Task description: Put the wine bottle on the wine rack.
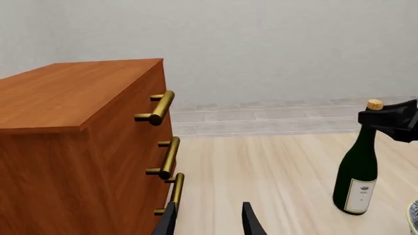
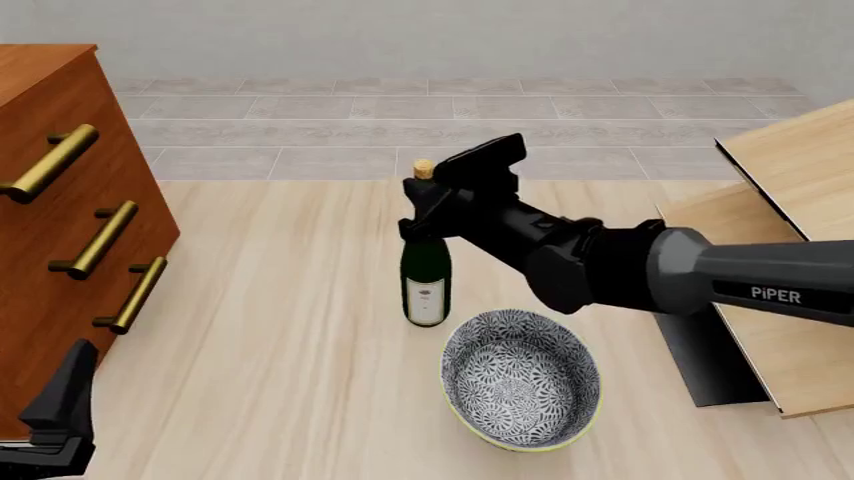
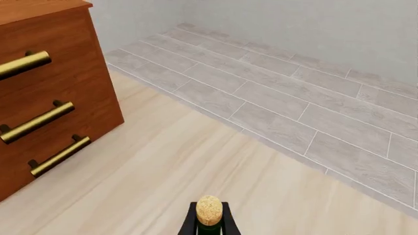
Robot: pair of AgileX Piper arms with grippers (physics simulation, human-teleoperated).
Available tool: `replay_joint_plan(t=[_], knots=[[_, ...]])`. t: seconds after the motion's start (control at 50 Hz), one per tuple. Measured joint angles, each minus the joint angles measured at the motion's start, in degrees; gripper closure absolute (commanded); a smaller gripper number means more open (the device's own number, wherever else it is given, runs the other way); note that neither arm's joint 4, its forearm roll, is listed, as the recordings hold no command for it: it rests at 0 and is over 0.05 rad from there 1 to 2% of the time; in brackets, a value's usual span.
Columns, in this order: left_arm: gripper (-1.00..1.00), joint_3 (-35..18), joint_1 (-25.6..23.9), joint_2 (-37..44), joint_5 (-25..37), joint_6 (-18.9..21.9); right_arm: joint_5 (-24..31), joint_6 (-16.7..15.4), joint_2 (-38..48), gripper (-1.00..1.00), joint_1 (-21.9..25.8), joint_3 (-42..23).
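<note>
Front view is showing the wine bottle (image 2: 426,262) standing upright on the worktop (image 2: 294,300), near the middle, with a patterned bowl (image 2: 521,378) just beside it on the near right. The right pincer (image 2: 430,203) is being held at the bottle's neck, just below the cork; in the right wrist view its fingers (image 3: 189,223) are being seen close on either side of the neck, apparently closed on it, though actual contact cannot be confirmed. The left pincer (image 1: 209,220) is being kept low at the near left, open and holding nothing, beside the drawer cabinet (image 2: 54,230).

The wine rack (image 2: 787,250) is lying at the right, well apart from the bottle, partly hidden behind the right arm.

Several risks are being judged from here. The grip is being taken very high, on the slim neck, so the heavy body could swing like a pendulum during a lift and slip out if the squeeze is weak. If the bottle is being carried low toward the right, its base could be knocked against the bowl. The bottle must also be tilted to match the slanted boards of the rack; a neck grip is giving little control over that turn, so the bottle could be dropped or rolled off the boards.
</note>
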Motion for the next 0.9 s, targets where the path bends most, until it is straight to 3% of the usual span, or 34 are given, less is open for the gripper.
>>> replay_joint_plan(t=[0.5,0.9], knots=[[-1.0,0.1,0.3,0.0,-0.1,-0.1,0.1,1.1,-1.4,1.0,-0.2,0.8],[-1.0,0.2,0.3,0.0,-0.7,-0.9,4.1,-0.3,-6.1,1.0,-0.4,-1.5]])
